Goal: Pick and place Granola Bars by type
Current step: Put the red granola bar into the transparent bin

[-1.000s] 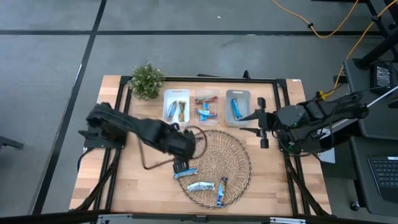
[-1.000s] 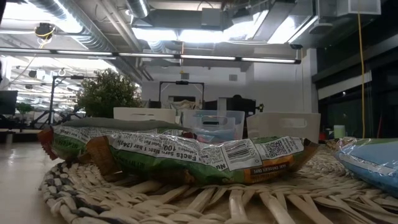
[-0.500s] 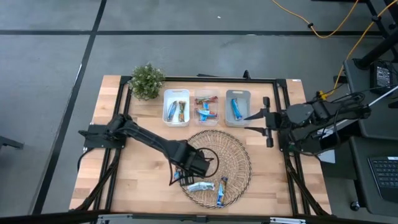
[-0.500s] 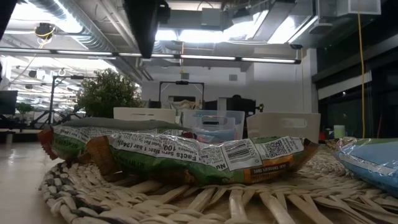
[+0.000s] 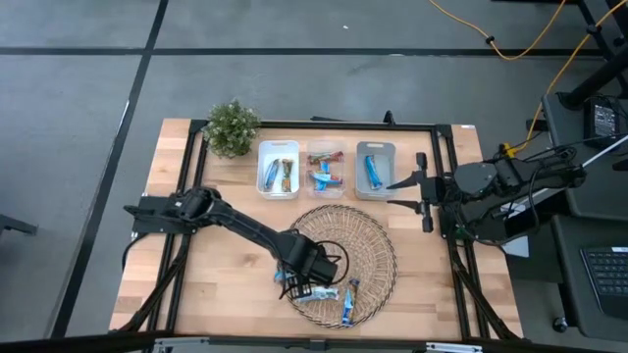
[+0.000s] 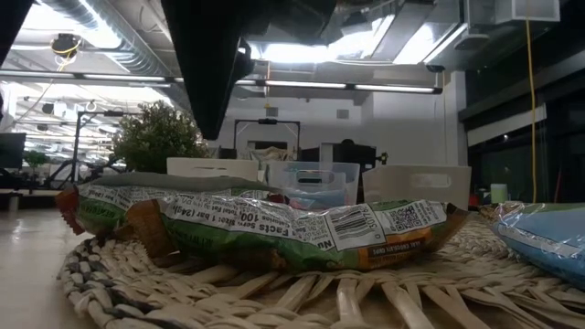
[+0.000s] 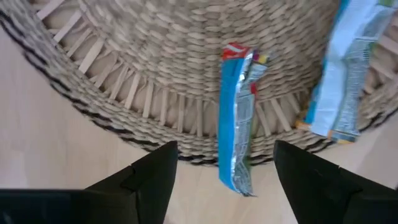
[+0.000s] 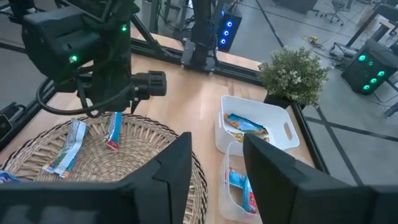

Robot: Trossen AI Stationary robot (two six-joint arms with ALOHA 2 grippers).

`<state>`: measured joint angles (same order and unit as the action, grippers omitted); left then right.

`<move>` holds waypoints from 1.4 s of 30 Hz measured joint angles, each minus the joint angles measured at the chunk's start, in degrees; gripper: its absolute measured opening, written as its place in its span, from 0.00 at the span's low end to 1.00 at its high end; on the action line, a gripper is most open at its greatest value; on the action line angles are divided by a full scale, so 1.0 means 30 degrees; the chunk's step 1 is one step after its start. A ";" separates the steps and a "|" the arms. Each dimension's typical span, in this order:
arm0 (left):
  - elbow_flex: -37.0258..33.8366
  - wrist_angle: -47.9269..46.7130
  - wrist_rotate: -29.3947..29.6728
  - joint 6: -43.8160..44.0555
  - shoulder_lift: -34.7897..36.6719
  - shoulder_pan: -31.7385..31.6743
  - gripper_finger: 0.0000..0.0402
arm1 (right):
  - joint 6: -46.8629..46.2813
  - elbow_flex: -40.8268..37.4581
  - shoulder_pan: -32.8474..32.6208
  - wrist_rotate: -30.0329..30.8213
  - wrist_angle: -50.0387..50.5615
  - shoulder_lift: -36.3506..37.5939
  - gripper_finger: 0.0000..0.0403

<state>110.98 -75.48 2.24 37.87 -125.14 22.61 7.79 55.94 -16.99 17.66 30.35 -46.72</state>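
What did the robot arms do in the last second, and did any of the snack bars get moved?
The left gripper swung from the basket's near-left rim further in over the wicker basket and came lower; its open fingers are now still well above a blue bar lying across the rim, not yet gripped. The right gripper shifted only slightly beside the bins. The bars in the three bins and the plant stayed put.
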 joint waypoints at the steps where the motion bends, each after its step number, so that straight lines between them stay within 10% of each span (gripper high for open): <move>1: 0.0002 0.0263 0.0000 -0.0017 -0.0025 0.0032 0.65 | -0.0013 0.0000 0.0006 -0.0216 0.0000 0.0007 0.36; 25: 0.0029 0.1716 -0.0231 -0.1684 -0.3206 0.0060 0.62 | -0.0539 0.0007 0.0000 -0.1622 0.0471 0.0000 0.36; 42: 0.0004 -0.1428 -0.0869 -0.0212 -0.2683 0.0000 0.04 | -0.0375 0.0007 0.0000 -0.1622 0.0576 0.0000 0.36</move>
<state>110.99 -79.76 -0.37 37.23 -133.19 22.61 6.67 55.96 -16.99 12.80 32.08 -46.72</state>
